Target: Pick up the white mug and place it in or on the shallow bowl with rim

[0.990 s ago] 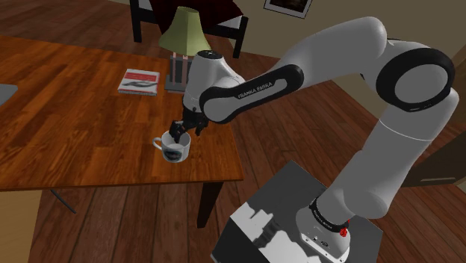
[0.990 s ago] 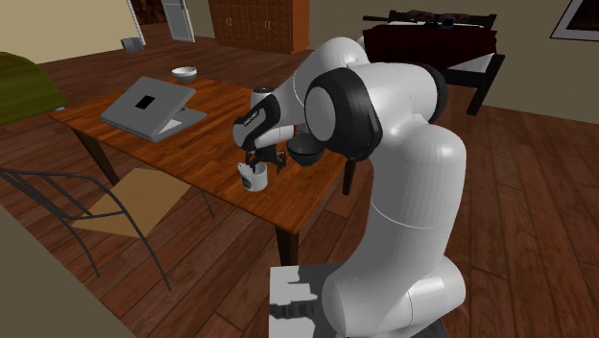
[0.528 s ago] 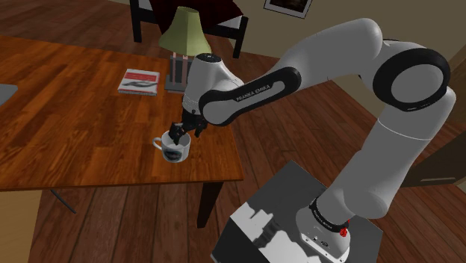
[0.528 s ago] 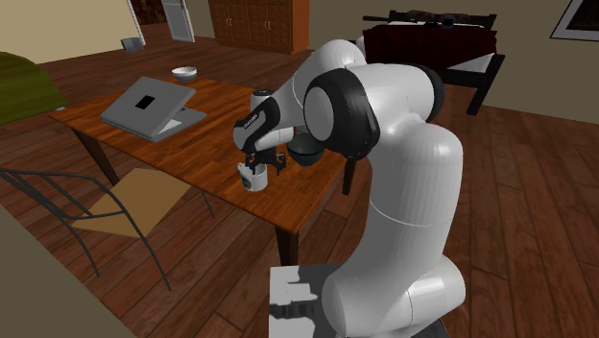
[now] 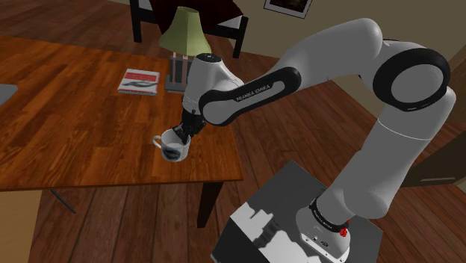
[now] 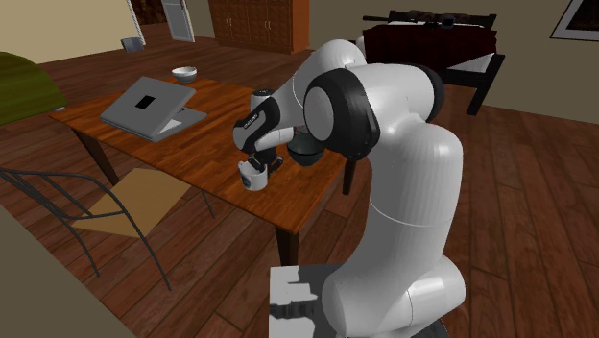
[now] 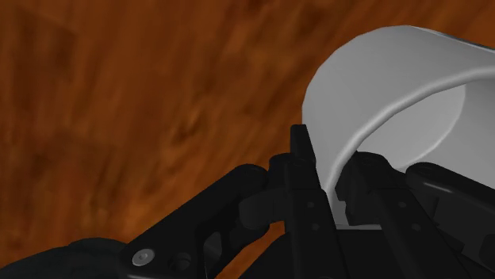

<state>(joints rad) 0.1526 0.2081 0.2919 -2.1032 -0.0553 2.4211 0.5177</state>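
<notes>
In the shoulder view, the white mug (image 5: 172, 149) is seen near the table's (image 5: 75, 112) corner by the stand, its rim gripped by the claw (image 5: 183, 132). In the second exterior view, the mug (image 6: 252, 177) is found near the dark bowl (image 6: 306, 151), the two apart. In the wrist view, the mug (image 7: 389, 79) is pinched by its wall between both fingers (image 7: 301, 170)

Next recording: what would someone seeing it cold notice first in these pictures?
The big white arm arching over the wooden table draws the eye first, its black gripper down at the white mug near the table's edge. In the wrist view the fingers clasp the mug's rim wall between them. In the second exterior view a dark bowl sits just beyond the mug and a grey laptop lies farther back.
</notes>
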